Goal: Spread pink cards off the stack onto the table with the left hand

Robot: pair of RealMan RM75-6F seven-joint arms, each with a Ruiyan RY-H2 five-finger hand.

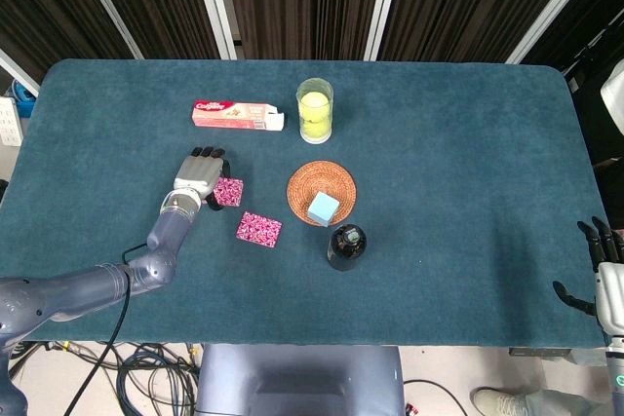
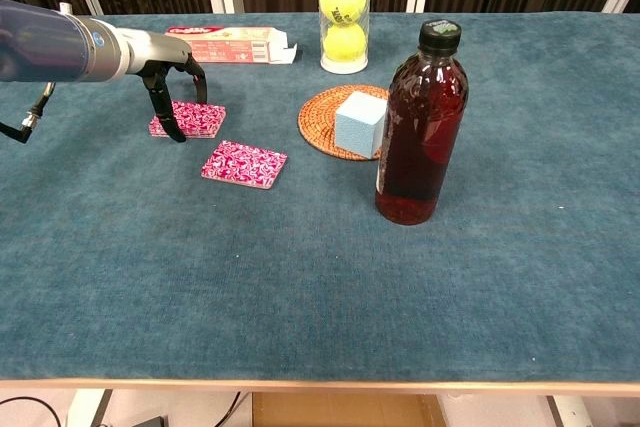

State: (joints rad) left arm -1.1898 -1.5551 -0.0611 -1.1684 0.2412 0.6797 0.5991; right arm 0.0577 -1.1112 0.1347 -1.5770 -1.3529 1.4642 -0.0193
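Note:
The pink patterned card stack [image 1: 229, 191] [image 2: 192, 119] lies on the table's left half. My left hand [image 1: 200, 174] [image 2: 168, 77] arches over the stack's left side, fingers pointing down with one fingertip [image 2: 176, 133] at the stack's near edge and another at its far edge; it holds nothing that I can see. One pink card [image 1: 259, 229] [image 2: 244, 164] lies flat by itself, nearer to me and to the right of the stack. My right hand [image 1: 604, 278] hangs at the table's near right edge with fingers spread, shown only in the head view.
A woven coaster [image 1: 318, 182] [image 2: 326, 115] bears a light blue block [image 1: 323, 208] [image 2: 359, 119]. A dark bottle [image 1: 346, 245] [image 2: 421, 127] stands near it. Behind are a tube of tennis balls [image 1: 315, 110] [image 2: 343, 11] and a toothpaste box [image 1: 238, 115] [image 2: 232, 44].

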